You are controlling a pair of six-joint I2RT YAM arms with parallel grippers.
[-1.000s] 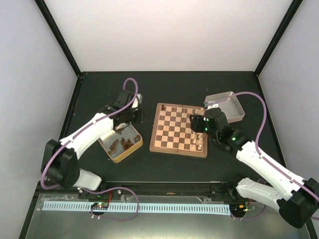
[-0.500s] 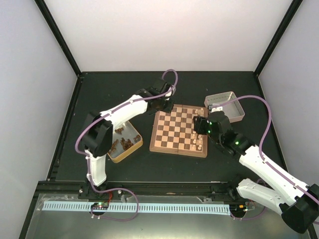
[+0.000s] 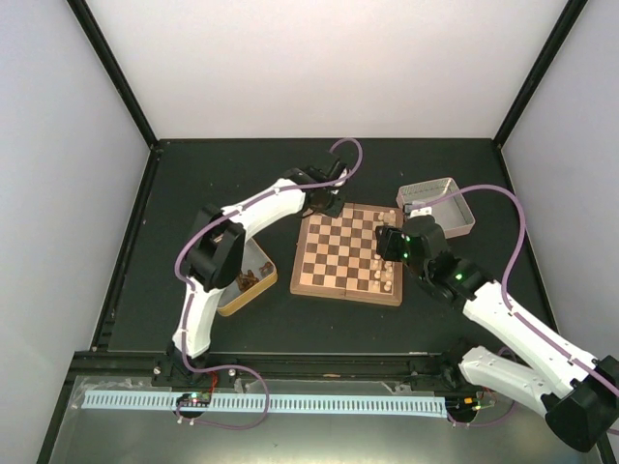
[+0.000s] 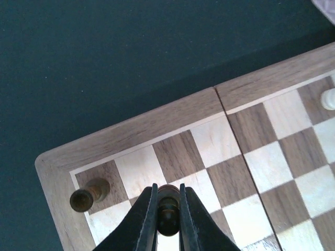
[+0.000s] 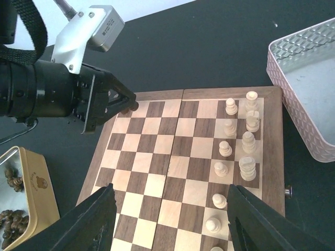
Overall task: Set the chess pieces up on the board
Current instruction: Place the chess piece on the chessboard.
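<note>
At the left of the dark desk (image 3: 290, 319) sits a gold tin (image 3: 250, 286) with loose dark chess pieces (image 5: 11, 219) inside. The left arm stretches past it to the far left corner of the board (image 3: 346, 253), which lies in the middle of the desk. There the left pincer (image 4: 168, 191) is clamped on one dark piece (image 4: 168, 209), held upright over the squares just beside the corner; whether it touches the wood I cannot tell. A second dark piece (image 4: 86, 194) stands on the corner square itself. Pale pieces (image 5: 235, 141) fill two rows along the board's right side. The right pincer (image 5: 171, 193) hangs above the board with its fingers apart and nothing between them. A pale tin (image 5: 293, 110) sits near the board's far right corner
</note>
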